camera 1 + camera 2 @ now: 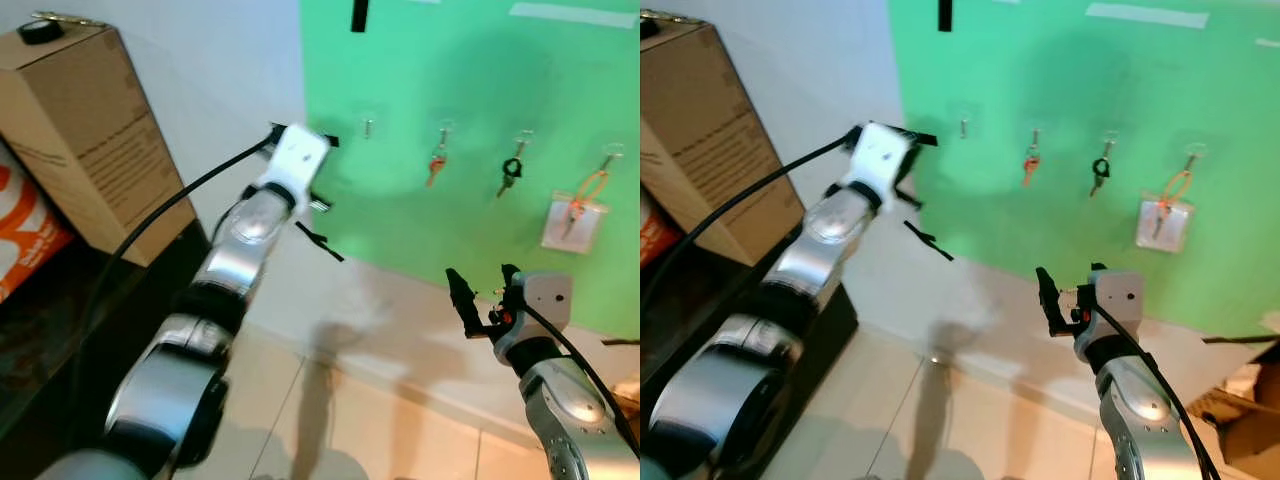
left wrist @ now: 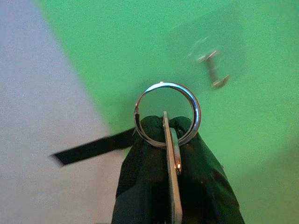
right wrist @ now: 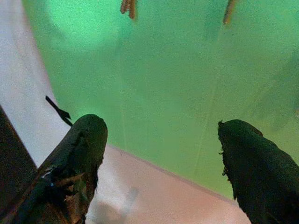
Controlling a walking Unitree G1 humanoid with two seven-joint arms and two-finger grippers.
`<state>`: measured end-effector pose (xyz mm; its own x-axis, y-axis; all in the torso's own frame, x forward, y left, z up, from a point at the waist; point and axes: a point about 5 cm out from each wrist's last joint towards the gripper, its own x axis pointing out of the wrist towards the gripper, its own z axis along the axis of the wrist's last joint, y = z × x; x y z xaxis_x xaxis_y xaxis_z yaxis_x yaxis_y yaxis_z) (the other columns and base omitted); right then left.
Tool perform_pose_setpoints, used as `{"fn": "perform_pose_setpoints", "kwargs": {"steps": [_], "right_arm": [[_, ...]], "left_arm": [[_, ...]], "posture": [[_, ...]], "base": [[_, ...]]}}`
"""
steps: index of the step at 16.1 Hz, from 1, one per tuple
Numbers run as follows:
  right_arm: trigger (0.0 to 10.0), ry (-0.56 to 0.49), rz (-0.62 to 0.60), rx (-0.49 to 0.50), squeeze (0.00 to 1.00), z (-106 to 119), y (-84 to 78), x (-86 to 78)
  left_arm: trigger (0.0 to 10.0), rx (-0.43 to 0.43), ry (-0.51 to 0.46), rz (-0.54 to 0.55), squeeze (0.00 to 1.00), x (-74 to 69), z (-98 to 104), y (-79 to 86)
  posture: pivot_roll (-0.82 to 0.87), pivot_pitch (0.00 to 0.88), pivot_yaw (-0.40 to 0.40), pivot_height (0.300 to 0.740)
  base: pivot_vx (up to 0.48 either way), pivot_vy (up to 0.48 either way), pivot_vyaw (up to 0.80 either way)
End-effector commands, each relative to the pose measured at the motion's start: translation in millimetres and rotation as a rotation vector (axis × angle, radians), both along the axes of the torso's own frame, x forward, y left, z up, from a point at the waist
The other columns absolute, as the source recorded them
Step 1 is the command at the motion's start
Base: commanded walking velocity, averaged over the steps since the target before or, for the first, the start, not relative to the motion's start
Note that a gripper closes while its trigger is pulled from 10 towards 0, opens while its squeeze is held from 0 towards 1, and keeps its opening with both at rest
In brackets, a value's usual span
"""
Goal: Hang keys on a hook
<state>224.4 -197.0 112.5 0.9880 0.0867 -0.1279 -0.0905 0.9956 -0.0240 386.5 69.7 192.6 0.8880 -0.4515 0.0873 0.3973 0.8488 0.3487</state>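
Keys (image 2: 174,154) are clamped between the closed fingers of the left gripper (image 2: 174,140), with the ring (image 2: 167,114) standing clear above the fingertips, raised near the green wall (image 1: 480,120). Just beyond it an empty hook (image 1: 368,126) is seen, then three occupied hooks further right. Approach appears to be the step in hand; next, the ring must be lined up and slipped over that hook. Lower right, the right gripper (image 1: 485,292) is held open and empty.
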Motion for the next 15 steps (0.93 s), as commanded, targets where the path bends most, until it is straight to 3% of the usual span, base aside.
{"fn": "perform_pose_setpoints", "kwargs": {"steps": [1,3,5,15], "right_arm": [[10.0,-0.019,-0.013,-0.008,0.0,5,-3.3,-1.0],[10.0,-0.022,-0.019,-0.01,0.0,7,-5.5,-3.8],[10.0,-0.016,-0.003,-0.018,0.0,8,-7.7,-6.4],[10.0,-0.005,0.128,-0.073,0.0,16,-7.7,-14.3]], "left_arm": [[10.0,-0.022,0.006,-0.043,0.0,1.5,5,-10.9],[10.0,-0.011,0.012,-0.098,0.0,0.1,4,-28.2],[10.0,0.003,0.021,-0.086,0.0,1.7,3,-33.9],[10.0,-0.074,0.097,0.06,0.0,13.2,0,-21.5]], "posture": [[-0.25,0.0,0.087,0.74],[-0.26,0.0,0.095,0.74],[-0.28,0.0,0.093,0.74],[-0.31,0.0,0.099,0.74]], "base": [[0.0,0.0,0.0],[0.0,0.0,0.0],[0.0,0.0,0.0],[0.0,0.0,0.0]]}}
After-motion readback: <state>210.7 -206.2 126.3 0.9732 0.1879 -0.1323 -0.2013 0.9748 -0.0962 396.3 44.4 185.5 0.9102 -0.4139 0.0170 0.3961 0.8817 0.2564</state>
